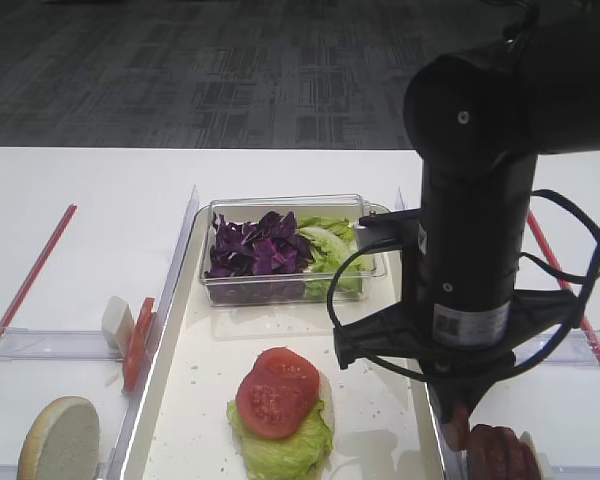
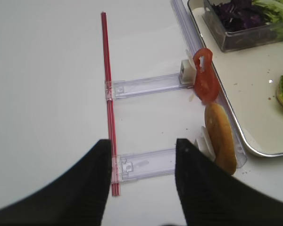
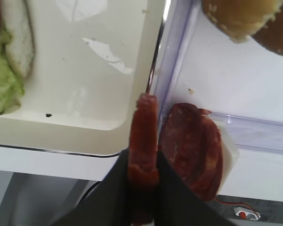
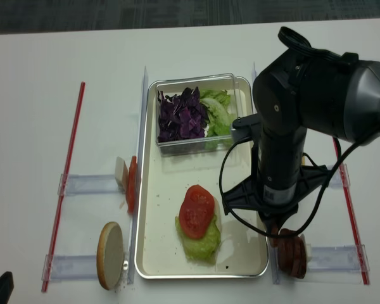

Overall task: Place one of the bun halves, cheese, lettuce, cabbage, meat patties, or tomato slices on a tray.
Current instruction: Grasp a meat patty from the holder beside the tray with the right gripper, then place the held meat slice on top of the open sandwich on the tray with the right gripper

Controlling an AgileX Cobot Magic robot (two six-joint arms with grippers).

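Note:
My right gripper (image 3: 142,165) is shut on a meat patty (image 3: 144,136) held edge-on, just right of the tray's rim (image 3: 153,75). More meat patties (image 3: 193,146) stand in the rack beside it, and bun halves (image 3: 236,14) lie beyond. On the cream tray (image 1: 195,400) two tomato slices lie on lettuce (image 1: 280,450) and a bun half (image 3: 19,42). My left gripper (image 2: 142,155) hangs open over the table at the left, empty. A tomato slice (image 2: 205,80) and a bun half (image 2: 221,139) stand in racks near it.
A clear box (image 1: 290,250) at the tray's far end holds purple cabbage (image 1: 255,245) and lettuce (image 1: 325,240). Red strips (image 2: 108,94) and clear plastic racks (image 2: 146,84) lie on either side of the tray. My right arm (image 4: 285,145) hides the tray's right edge.

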